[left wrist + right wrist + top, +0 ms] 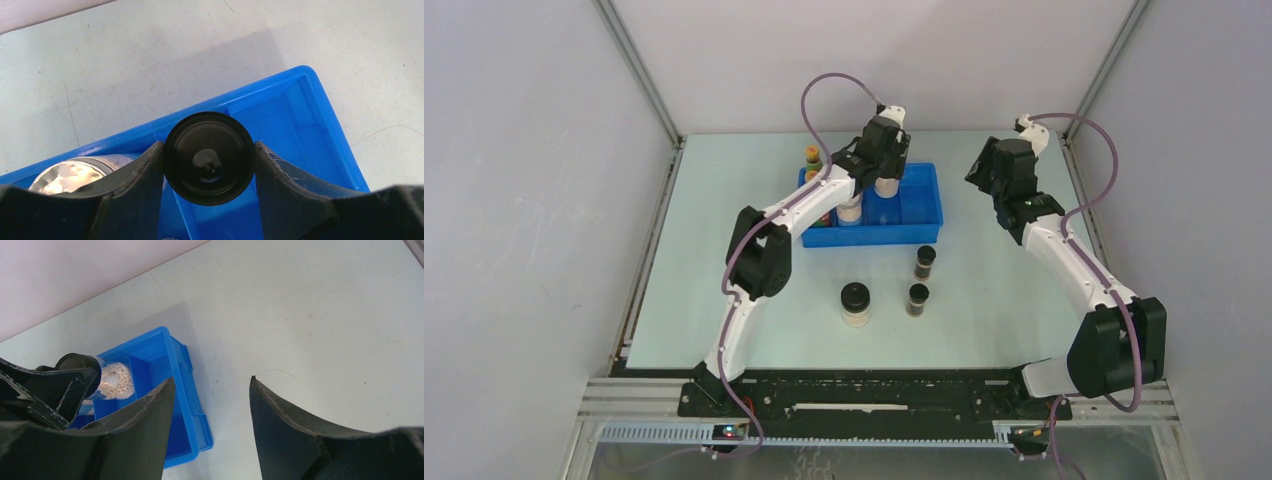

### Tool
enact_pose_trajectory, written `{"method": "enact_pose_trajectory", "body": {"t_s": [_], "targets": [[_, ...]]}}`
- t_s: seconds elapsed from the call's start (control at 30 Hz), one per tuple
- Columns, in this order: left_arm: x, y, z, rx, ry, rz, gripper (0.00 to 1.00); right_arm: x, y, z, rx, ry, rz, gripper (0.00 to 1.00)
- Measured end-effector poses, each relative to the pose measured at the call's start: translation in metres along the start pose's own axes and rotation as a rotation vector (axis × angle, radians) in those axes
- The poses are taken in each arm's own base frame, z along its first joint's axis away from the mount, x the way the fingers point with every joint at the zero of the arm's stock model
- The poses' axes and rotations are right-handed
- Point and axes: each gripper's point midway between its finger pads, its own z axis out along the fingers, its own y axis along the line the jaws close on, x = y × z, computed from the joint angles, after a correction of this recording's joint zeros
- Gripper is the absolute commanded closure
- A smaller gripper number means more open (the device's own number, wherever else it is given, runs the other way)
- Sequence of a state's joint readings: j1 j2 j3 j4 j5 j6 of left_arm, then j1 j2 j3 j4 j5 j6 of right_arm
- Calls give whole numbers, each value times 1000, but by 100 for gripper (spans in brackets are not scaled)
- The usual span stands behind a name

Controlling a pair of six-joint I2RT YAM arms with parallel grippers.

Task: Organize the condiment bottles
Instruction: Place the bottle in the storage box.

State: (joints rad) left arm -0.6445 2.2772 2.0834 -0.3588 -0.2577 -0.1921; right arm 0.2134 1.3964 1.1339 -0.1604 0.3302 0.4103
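Note:
My left gripper (209,145) is shut on a black-lidded pale jar (209,157), held over the blue tray (300,80); in the top view this jar (887,187) hangs below the left gripper (886,170). A silver-lidded jar (65,175) stands in the tray beside it. Two red-labelled bottles with yellow-green caps (812,157) stand at the tray's (924,236) far left end. On the table in front of the tray stand another black-lidded jar (855,303) and two dark vials (925,262) (918,299). My right gripper (210,385) is open over bare table, right of the tray (165,347).
The held jar of pale granules (116,380) and the left gripper's fingers (55,385) show in the right wrist view. White walls and metal posts enclose the table on three sides.

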Motion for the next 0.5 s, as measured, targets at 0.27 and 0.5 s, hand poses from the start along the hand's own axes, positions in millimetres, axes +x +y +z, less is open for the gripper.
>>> {"method": "enact_pose_trajectory", "body": {"t_s": [0.27,0.5], "targets": [[4,0,2,-3,3,-6,100,0,0,0,-1,-1,1,36],[31,5,8,-24,49,-8,99,-1,0,0,-1,-2,1,36]]}}
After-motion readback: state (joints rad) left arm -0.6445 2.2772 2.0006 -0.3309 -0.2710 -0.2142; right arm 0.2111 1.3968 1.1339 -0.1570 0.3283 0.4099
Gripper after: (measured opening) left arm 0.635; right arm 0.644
